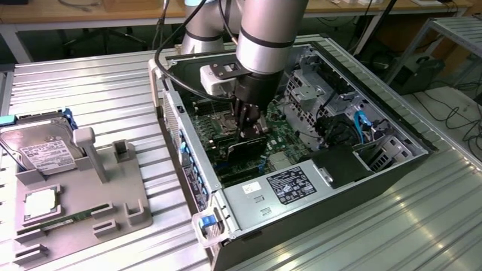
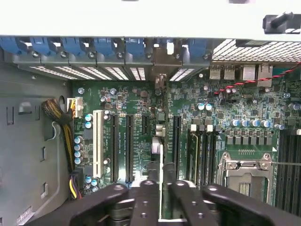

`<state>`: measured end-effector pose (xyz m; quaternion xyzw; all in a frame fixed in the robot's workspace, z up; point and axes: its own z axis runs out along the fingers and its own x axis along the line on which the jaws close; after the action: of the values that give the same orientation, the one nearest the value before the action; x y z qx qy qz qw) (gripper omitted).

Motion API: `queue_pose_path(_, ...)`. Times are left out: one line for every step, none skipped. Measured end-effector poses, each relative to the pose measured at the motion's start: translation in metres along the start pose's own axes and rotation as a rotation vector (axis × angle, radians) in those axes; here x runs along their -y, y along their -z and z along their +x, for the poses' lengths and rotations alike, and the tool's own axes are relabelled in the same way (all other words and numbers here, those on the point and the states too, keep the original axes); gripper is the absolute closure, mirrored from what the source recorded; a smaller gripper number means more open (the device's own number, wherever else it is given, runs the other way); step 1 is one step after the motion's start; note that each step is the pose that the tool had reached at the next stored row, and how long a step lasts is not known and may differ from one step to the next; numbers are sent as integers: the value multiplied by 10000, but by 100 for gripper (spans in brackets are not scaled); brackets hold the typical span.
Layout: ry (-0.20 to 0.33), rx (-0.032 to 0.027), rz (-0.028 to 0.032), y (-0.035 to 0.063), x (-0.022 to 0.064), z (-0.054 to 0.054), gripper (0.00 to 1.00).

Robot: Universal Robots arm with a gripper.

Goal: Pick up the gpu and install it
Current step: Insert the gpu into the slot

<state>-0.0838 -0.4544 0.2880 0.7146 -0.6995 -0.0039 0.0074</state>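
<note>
The open computer case [image 1: 391,164] lies on its side on the ribbed metal table [image 1: 98,90], and the arm reaches down into it, the gripper [image 1: 250,131] low over the green motherboard [image 1: 283,138]. Its jaws are clamped on the gpu [image 1: 245,148], which stands on edge between them, the dark card just above or at the board near the expansion slots; whether it is seated cannot be told. In the wrist view the thin card [image 2: 158,155] runs edge-on between the black fingers [image 2: 148,200], lined up among the long dark slots [image 2: 128,148], with a white slot [image 2: 97,143] to one side and the empty silver CPU socket [image 2: 247,172] to the other. Inside the case, the power supply [image 1: 283,189] with its printed label sits at the near end. Toward the exterior view's left, a grey fixture tray [image 1: 113,197] holds a hard drive [image 1: 38,148] with a white label, a square processor [image 1: 42,204] and a green memory stick [image 1: 64,221]
</note>
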Motion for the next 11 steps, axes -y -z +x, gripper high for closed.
queue_pose_path(1,-2,0,1,0,0,86)
queue_pose_path(0,0,1,0,0,0,89)
queue_pose_path(0,-2,0,1,0,0,89)
queue_pose_path(1,-1,1,0,0,0,89)
queue_pose_path(0,-1,1,0,0,0,89)
queue_pose_path(0,-2,1,1,0,0,89)
queue_pose_path(0,0,2,0,0,0,89)
queue_pose_path(0,-1,2,0,0,0,89)
queue_pose_path(0,-2,2,1,0,0,89)
queue_pose_path(0,-1,3,0,0,0,89)
queue_pose_path(0,-1,4,0,0,0,89)
